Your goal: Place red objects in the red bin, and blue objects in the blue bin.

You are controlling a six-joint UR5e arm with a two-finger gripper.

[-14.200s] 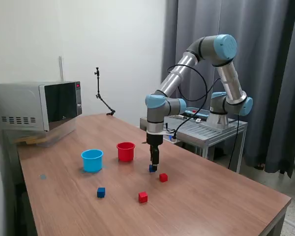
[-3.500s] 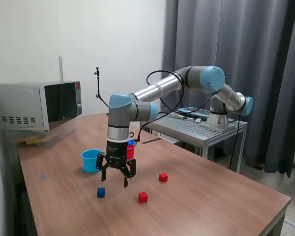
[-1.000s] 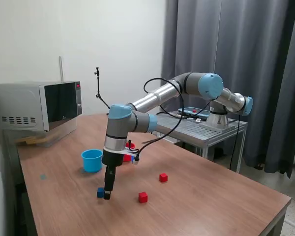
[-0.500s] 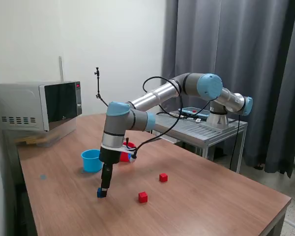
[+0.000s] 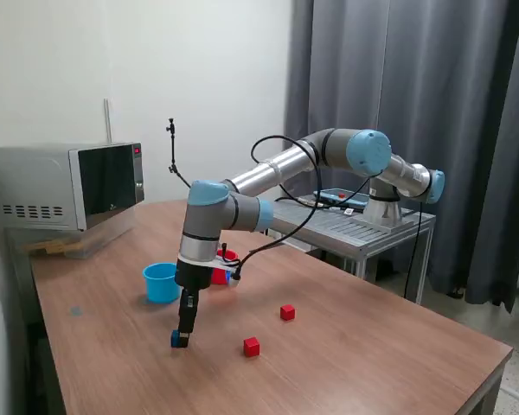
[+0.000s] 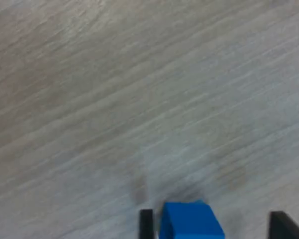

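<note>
A small dark blue cube [image 5: 178,340] sits on the wooden table [image 5: 372,346], and my gripper [image 5: 182,334] is lowered straight over it. In the wrist view the blue cube [image 6: 192,225] lies between the two dark fingertips [image 6: 146,224] of my gripper [image 6: 212,228]. One finger is close beside the cube, while a gap separates it from the other, so the gripper is open. Two red cubes [image 5: 287,312] [image 5: 252,347] rest on the table toward the exterior view's right. The light blue cup [image 5: 162,282] stands behind the gripper. The red cup [image 5: 222,277] is mostly hidden by the arm.
A microwave [image 5: 65,186] stands at the table's back on the exterior view's left. A small stand [image 5: 175,164] rises at the far edge. A metal side table [image 5: 363,225] with the arm's base is beyond the table on the exterior view's right.
Over the last several seconds the gripper moved far toward the exterior view's left and came down around the blue cube. Another blue cube, which was at the gripper earlier, is gone from its place; the other cubes and the cups have not moved.
</note>
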